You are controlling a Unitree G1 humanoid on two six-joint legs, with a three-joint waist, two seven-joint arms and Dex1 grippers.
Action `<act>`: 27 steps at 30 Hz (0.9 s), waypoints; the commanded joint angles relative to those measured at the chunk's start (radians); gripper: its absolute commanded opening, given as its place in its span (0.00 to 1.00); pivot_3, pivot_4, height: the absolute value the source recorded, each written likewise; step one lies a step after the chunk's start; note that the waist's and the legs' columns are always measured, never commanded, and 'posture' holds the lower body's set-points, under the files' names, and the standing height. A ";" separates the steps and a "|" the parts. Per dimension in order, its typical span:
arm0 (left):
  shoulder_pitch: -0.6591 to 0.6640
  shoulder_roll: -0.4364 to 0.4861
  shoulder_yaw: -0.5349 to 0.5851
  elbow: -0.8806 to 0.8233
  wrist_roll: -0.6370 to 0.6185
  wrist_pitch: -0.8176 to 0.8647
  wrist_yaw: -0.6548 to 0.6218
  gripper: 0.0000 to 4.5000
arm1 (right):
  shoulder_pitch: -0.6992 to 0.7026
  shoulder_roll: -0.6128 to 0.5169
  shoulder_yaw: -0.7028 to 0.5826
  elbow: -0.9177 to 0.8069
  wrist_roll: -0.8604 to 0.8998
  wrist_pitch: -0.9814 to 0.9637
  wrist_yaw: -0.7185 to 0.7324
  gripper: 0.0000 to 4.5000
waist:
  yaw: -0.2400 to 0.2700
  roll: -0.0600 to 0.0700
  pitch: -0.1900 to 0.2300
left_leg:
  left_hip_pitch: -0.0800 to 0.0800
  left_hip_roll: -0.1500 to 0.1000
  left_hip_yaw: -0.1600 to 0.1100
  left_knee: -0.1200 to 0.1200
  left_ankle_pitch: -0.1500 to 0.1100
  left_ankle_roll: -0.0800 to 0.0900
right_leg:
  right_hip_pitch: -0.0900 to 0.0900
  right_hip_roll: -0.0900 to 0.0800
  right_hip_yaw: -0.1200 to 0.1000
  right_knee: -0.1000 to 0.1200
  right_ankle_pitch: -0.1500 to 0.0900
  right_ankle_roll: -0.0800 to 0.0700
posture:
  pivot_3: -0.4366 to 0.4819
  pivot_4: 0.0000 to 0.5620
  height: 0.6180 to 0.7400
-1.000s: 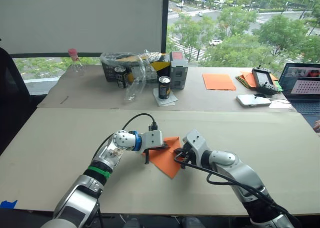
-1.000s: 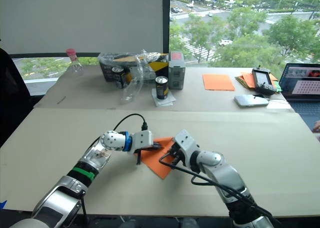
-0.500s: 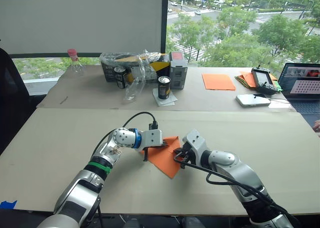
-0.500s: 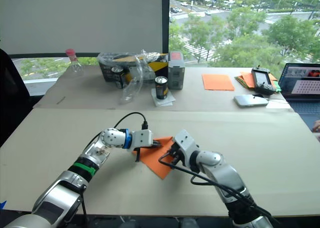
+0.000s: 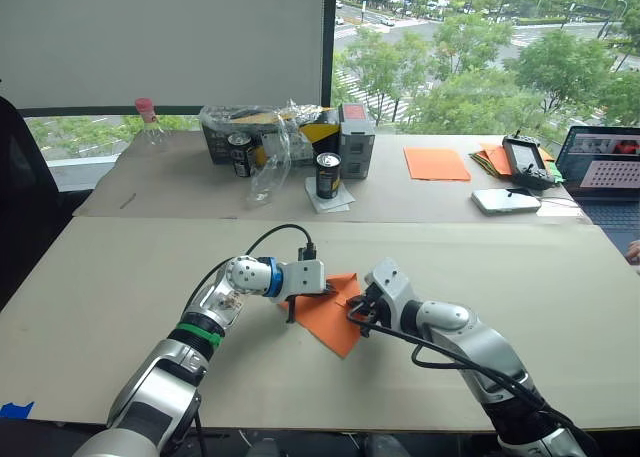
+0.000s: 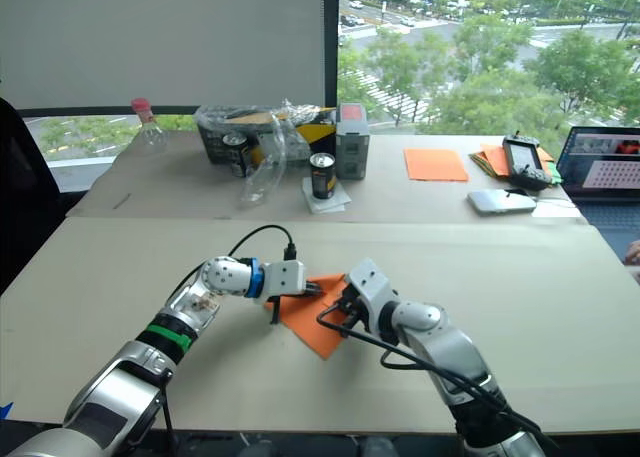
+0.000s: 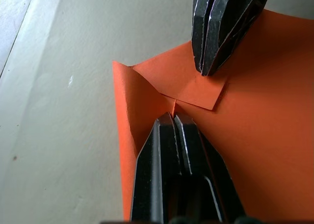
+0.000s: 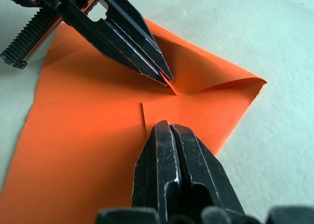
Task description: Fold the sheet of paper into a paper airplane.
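Note:
The sheet of paper (image 5: 332,317) is bright orange and lies partly folded on the near table, with corner flaps turned in towards a centre crease (image 7: 174,102). My left gripper (image 5: 328,292) reaches in from the left. It is shut, and its tip (image 7: 173,117) pinches a raised edge of the paper. My right gripper (image 5: 356,313) comes from the right, also shut, with its tip (image 8: 166,126) resting on a folded flap. The two tips face each other a short gap apart. The paper airplane is out of view.
The far table holds a smooth orange sheet (image 5: 437,163), a pile of papers (image 5: 492,159), a controller (image 5: 527,162), a phone (image 5: 507,200) and a laptop (image 5: 605,169). Two cans (image 5: 328,175) (image 5: 241,154), a plastic-wrapped box (image 5: 275,132) and a bottle (image 5: 150,122) stand there too.
The left wrist shifted slightly away from me a second ago. Since then both grippers and the paper have stayed still.

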 commanded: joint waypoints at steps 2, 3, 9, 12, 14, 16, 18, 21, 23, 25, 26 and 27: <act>0.001 0.017 -0.022 0.025 0.036 0.005 -0.005 0.00 | -0.064 0.015 -0.042 0.001 -0.001 -0.068 -0.007 0.00 | 0.001 0.000 0.000 | 0.000 0.000 0.000 0.000 0.000 0.000 | 0.000 0.000 0.000 0.000 0.000 0.000 | 0.48 0.27 0.79; 0.001 0.017 -0.023 0.026 0.036 0.005 -0.005 0.00 | -0.071 0.022 -0.042 0.011 -0.007 -0.082 -0.011 0.00 | 0.001 0.000 0.000 | 0.000 0.000 0.000 0.000 0.000 0.000 | 0.000 0.000 0.000 0.000 0.000 0.000 | 0.48 0.27 0.79; -0.002 0.019 -0.023 0.033 0.037 0.003 -0.002 0.00 | -0.098 0.045 -0.025 0.106 -0.038 -0.161 -0.014 0.00 | 0.001 0.000 0.000 | 0.000 0.000 0.000 0.000 0.000 0.000 | 0.000 0.000 0.000 0.000 0.000 0.000 | 0.48 0.27 0.79; -0.005 0.020 -0.024 0.034 0.037 0.002 -0.003 0.00 | -0.123 0.046 0.009 0.179 -0.072 -0.203 0.001 0.00 | -0.001 0.000 0.000 | 0.000 0.000 0.000 0.000 0.000 0.000 | 0.000 0.000 0.000 0.000 0.000 0.000 | 0.48 0.27 0.79; -0.005 0.021 -0.024 0.034 0.037 0.002 -0.004 0.00 | -0.132 0.043 0.030 0.210 -0.098 -0.224 0.008 0.00 | -0.003 0.000 0.000 | 0.000 0.000 0.000 0.000 0.000 0.000 | 0.000 0.000 0.000 0.001 0.000 0.000 | 0.48 0.27 0.79; -0.004 0.022 -0.025 0.031 0.036 0.003 -0.004 0.00 | -0.131 0.053 0.031 0.225 -0.101 -0.239 0.010 0.00 | -0.002 0.000 0.000 | 0.000 0.000 0.000 0.000 0.000 0.000 | 0.000 0.000 0.000 0.001 0.000 0.000 | 0.48 0.27 0.79; -0.002 0.024 -0.024 0.030 0.035 0.004 -0.004 0.00 | -0.132 0.067 0.036 0.252 -0.106 -0.251 0.011 0.00 | -0.003 0.000 0.000 | 0.000 0.000 0.000 0.000 0.000 0.000 | 0.000 0.000 0.000 0.001 0.000 0.000 | 0.48 0.27 0.79; -0.001 0.026 -0.024 0.029 0.035 0.005 -0.004 0.00 | -0.135 0.074 0.042 0.276 -0.118 -0.253 0.015 0.00 | -0.004 0.000 0.000 | 0.000 0.000 0.000 0.000 0.000 0.000 | 0.000 0.000 0.000 0.001 0.000 0.000 | 0.48 0.27 0.79; -0.001 0.027 -0.023 0.027 0.034 0.007 -0.004 0.00 | -0.135 0.073 0.047 0.282 -0.126 -0.246 0.019 0.00 | -0.006 0.000 0.000 | 0.001 0.000 0.000 0.000 0.000 0.000 | 0.000 0.000 0.000 0.001 0.000 0.000 | 0.48 0.27 0.79; -0.001 0.029 -0.022 0.027 0.033 0.007 -0.004 0.00 | -0.134 0.073 0.049 0.284 -0.133 -0.240 0.022 0.00 | -0.008 0.000 0.000 | 0.001 0.000 0.000 0.000 0.000 0.000 | 0.000 0.000 0.000 0.001 0.000 0.000 | 0.48 0.27 0.79; -0.001 0.029 -0.022 0.027 0.033 0.007 -0.004 0.00 | -0.134 0.073 0.049 0.284 -0.135 -0.238 0.022 0.00 | -0.008 0.000 0.000 | 0.001 0.000 0.000 0.000 0.000 0.000 | 0.000 0.000 0.000 0.001 0.000 0.000 | 0.48 0.27 0.79; -0.002 0.031 -0.021 0.028 0.033 0.007 -0.004 0.00 | -0.133 0.074 0.049 0.285 -0.137 -0.233 0.024 0.00 | -0.009 0.000 0.000 | 0.001 0.000 0.000 0.000 0.000 0.000 | 0.000 0.000 0.000 0.001 0.000 0.000 | 0.48 0.27 0.79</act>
